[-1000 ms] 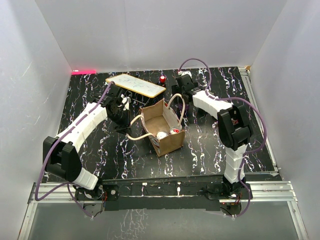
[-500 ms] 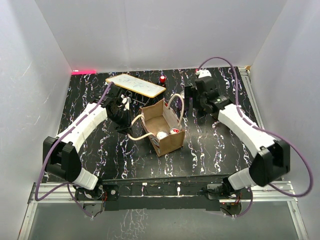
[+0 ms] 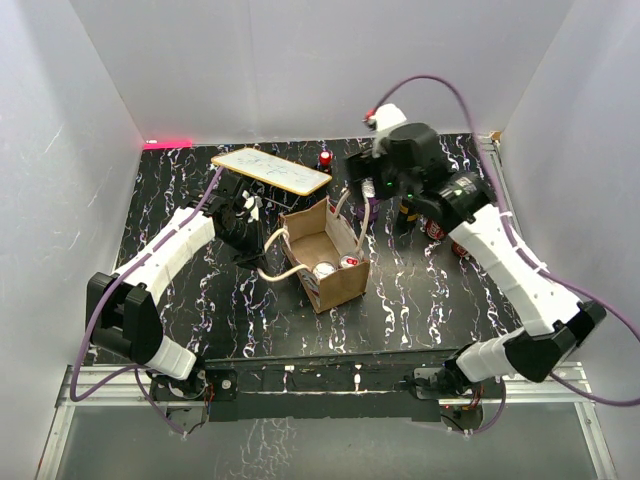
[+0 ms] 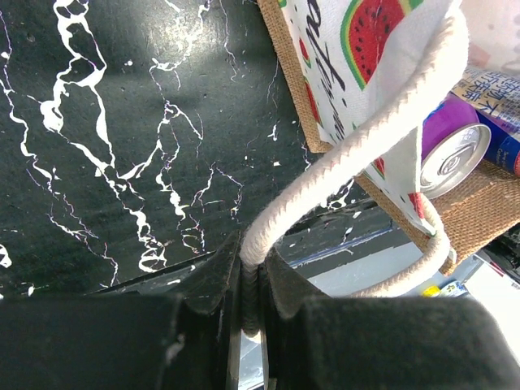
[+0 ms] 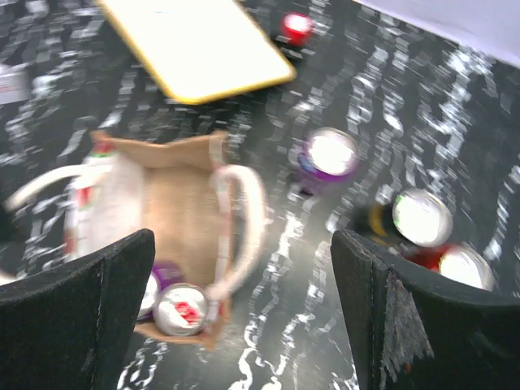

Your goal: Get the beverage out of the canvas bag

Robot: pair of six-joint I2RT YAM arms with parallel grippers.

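Note:
The canvas bag (image 3: 325, 250) stands open mid-table, with a watermelon print outside (image 4: 349, 65). Two beverage cans lie inside it, a purple one (image 5: 154, 280) and a red-and-white one (image 5: 183, 309); both show in the top view (image 3: 324, 270). My left gripper (image 4: 250, 280) is shut on the bag's left rope handle (image 4: 357, 154), just left of the bag (image 3: 250, 215). My right gripper (image 3: 362, 188) is open and empty, raised above the bag's far right corner. It looks down at the bag (image 5: 175, 203) between its jaws (image 5: 244, 252).
Four cans stand on the table right of the bag: one purple (image 5: 329, 154), one yellow-black (image 5: 418, 218) and two red (image 5: 463, 268). A yellow-edged board (image 3: 270, 170) lies behind the bag, with a small red object (image 3: 325, 158) next to it. White walls enclose the table.
My right arm has lifted and swung its gripper back over the bag's far right side, uncovering the cans on the right. The left arm and the bag have not moved.

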